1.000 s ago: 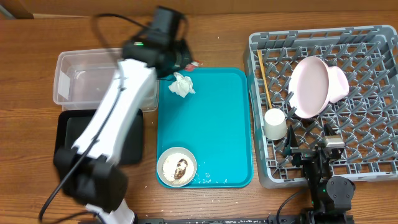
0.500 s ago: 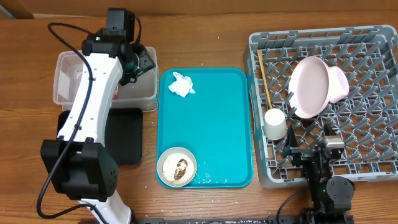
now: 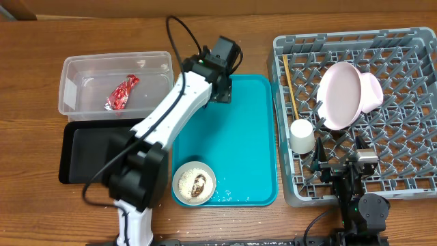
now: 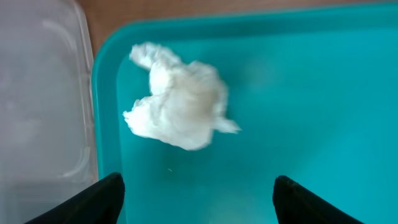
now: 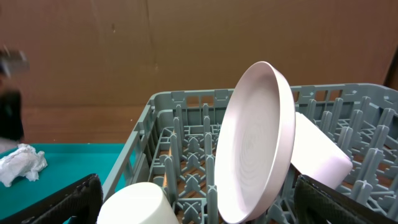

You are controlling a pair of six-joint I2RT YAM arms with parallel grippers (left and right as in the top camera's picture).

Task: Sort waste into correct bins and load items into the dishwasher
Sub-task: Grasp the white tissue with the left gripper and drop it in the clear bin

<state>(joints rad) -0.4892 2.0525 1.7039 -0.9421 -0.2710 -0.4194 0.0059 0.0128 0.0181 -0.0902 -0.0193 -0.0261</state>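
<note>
The red wrapper (image 3: 121, 93) lies inside the clear tub (image 3: 71, 65). My left gripper (image 3: 220, 90) hangs open and empty over the far left corner of the teal tray (image 3: 239, 137), hiding the white tissue wad from above. In the left wrist view the tissue (image 4: 180, 106) lies just ahead of the gripper (image 4: 198, 202), untouched. An off-white bowl (image 3: 194, 183) with a brown scrap sits at the tray's near left, rice bits (image 3: 229, 198) beside it. The grey rack (image 3: 410, 41) holds the plate (image 3: 340, 96), pink bowl (image 3: 374, 92), a white cup (image 3: 302, 137) and chopsticks (image 3: 290, 82). My right gripper (image 3: 339, 166) rests open at the rack's near edge.
The black tray (image 3: 89, 154) sits in front of the clear tub, left of the teal tray. From the right wrist, the upright plate (image 5: 258, 143) and white cup (image 5: 134, 205) stand just beyond the open right gripper (image 5: 198, 186).
The left gripper opened and left the red wrapper in the clear tub, then swung right to above the tissue on the teal tray. The right arm has not moved.
</note>
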